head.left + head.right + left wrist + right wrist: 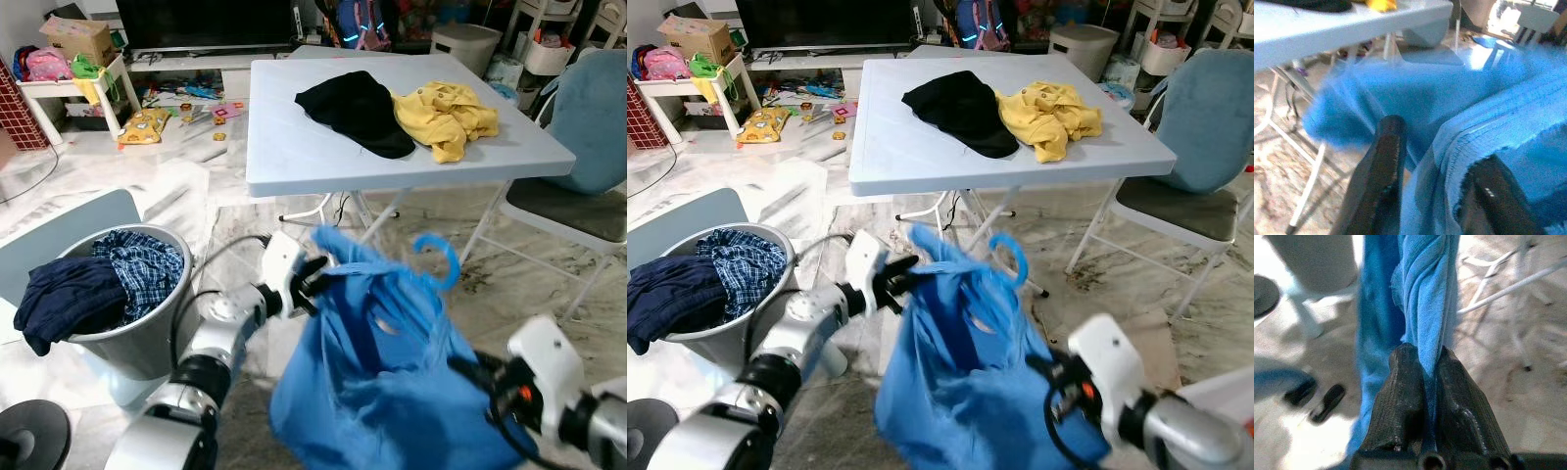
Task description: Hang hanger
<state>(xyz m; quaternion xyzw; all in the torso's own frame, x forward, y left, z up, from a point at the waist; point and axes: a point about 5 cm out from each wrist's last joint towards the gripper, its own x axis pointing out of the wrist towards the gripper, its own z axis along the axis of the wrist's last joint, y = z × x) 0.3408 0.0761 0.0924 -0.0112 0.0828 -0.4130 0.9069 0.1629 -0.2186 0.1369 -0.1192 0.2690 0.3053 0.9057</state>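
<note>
A blue shirt (382,382) hangs on a blue hanger, whose hook (438,257) sticks up above the collar. I hold it in the air in front of the white folding table (294,157). My left gripper (315,272) is shut on the shirt's upper left shoulder; in the left wrist view a thick fold of blue cloth (1469,132) lies between its fingers (1387,156). At the shirt's lower right edge my right gripper (470,372) is shut on a twisted bunch of the cloth (1425,293). The rest of the hanger is hidden inside the shirt.
A black garment (355,110) and a yellow garment (446,117) lie on the table. A grey basket (127,338) of clothes stands at my left. A folding chair (578,186) with a blue cushion is at the right. Toys litter the far floor (186,113).
</note>
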